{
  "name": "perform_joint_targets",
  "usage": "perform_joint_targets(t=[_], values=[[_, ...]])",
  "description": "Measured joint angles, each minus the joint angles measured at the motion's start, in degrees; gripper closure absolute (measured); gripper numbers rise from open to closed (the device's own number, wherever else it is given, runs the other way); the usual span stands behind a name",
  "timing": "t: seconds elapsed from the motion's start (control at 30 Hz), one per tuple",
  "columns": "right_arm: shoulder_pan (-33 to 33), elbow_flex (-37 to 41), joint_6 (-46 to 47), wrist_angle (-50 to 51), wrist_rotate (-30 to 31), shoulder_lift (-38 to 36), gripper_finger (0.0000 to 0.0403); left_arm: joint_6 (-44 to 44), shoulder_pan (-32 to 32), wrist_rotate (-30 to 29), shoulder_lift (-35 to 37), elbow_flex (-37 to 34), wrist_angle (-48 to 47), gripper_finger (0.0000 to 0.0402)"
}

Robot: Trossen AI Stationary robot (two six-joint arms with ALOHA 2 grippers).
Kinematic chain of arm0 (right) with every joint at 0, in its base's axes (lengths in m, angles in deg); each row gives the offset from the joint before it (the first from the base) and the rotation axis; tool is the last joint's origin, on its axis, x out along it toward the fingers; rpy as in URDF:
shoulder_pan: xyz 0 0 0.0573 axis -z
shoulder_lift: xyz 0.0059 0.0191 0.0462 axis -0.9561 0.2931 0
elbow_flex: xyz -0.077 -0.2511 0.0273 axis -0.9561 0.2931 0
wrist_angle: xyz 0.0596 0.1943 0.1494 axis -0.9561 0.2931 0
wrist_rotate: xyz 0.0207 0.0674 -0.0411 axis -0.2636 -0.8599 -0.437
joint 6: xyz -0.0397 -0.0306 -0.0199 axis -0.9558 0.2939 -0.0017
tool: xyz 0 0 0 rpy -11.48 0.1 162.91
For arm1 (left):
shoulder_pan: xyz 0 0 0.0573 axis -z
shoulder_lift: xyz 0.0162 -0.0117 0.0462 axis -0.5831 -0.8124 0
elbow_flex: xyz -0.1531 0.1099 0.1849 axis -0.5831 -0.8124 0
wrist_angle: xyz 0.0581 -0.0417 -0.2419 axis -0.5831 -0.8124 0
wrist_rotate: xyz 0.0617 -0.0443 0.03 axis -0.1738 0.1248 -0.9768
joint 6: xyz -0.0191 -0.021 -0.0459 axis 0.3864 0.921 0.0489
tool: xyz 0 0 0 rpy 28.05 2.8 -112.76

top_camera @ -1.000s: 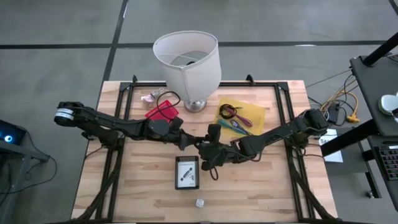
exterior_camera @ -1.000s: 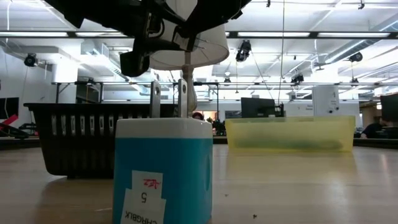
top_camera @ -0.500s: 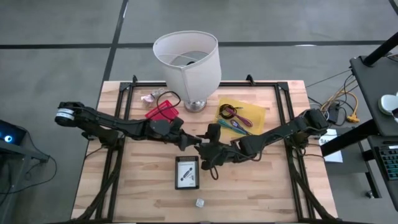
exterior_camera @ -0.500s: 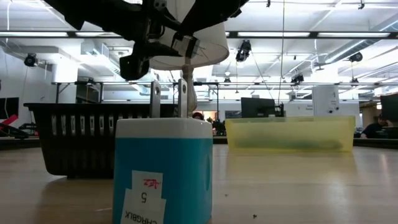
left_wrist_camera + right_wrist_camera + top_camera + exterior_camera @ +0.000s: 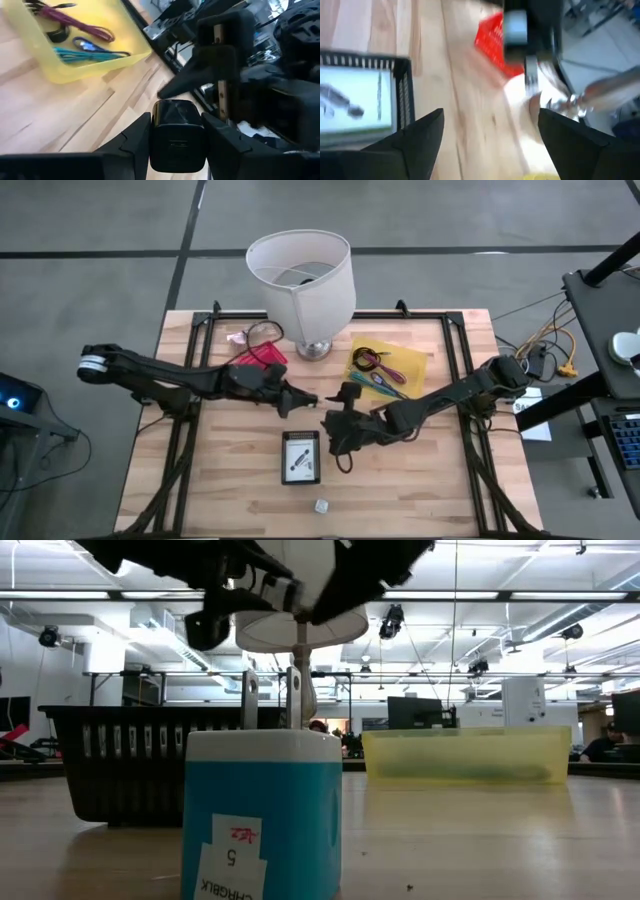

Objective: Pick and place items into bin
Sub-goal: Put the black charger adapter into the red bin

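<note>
The left claw (image 5: 300, 399) grips a small black block (image 5: 178, 135) mid-surface. The right claw (image 5: 334, 423) hangs released. Carry it level to the red basket, then drop.

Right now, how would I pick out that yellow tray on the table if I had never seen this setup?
Start at the big white lampshade at the table's far edge, then look just to the side where the right arm comes in. The yellow tray lies flat there, holding a black coiled cable, purple strips and a teal stick. It is the only yellow thing; the red basket sits on the lamp's other side.
</note>
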Motion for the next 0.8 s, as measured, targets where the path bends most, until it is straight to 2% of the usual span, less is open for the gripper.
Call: perform_joint_targets(t=[0.27,0.6,0.8], values=[[-0.22,0.31,9.06,6.77,-0.39,0.00,0.0111,-1.48,-0.74,-0.83,8.01,-0.07,-18.69,0.0270],[-0.24,0.60,9.35,6.71,-0.39,0.11,0.0125,-1.41,-1.11,-3.89,13.57,-0.20,-42.53,0.0270],[-0.24,0.72,9.44,7.17,-0.39,0.11,0.0129,-1.29,-1.96,-8.97,15.16,-0.22,-52.25,0.0270]])
